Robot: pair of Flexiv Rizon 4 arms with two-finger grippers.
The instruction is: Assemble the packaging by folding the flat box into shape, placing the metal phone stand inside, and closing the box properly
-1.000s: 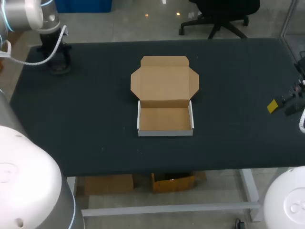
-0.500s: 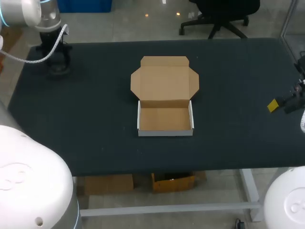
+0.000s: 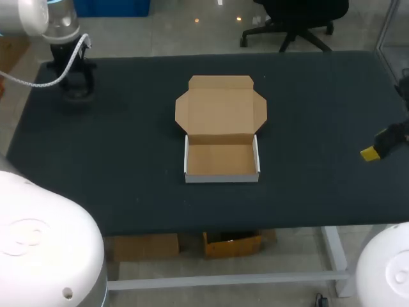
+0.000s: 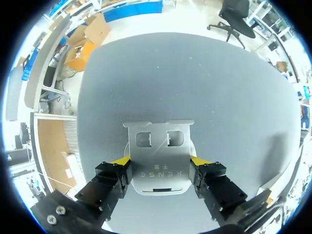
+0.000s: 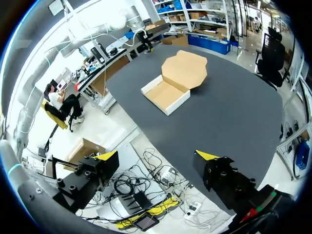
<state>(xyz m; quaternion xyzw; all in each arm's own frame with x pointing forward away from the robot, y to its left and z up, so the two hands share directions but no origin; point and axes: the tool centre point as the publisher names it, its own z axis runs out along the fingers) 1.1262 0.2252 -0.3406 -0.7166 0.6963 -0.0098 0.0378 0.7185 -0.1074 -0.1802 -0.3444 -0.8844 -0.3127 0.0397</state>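
Observation:
An open cardboard box sits mid-table: its shallow tray (image 3: 221,160) faces up with nothing in it, and the lid (image 3: 220,107) lies flat behind it. My left gripper (image 4: 160,161) is shut on the metal phone stand (image 4: 157,142), with a yellow tip pressed against each side above the dark table. In the head view the left gripper (image 3: 73,77) hangs over the table's far left corner, and the stand is not discernible there. At the table's right edge my right gripper (image 3: 377,148) is open, with nothing between its fingers (image 5: 157,156). Ahead of it lie the tray (image 5: 165,93) and lid (image 5: 185,69).
The dark table (image 3: 128,141) carries only the box. Its front edge runs close below the tray.
My right gripper has drifted toward the table's front edge. The left arm has shifted slightly at the far left corner, still holding the stand. The box has not moved.

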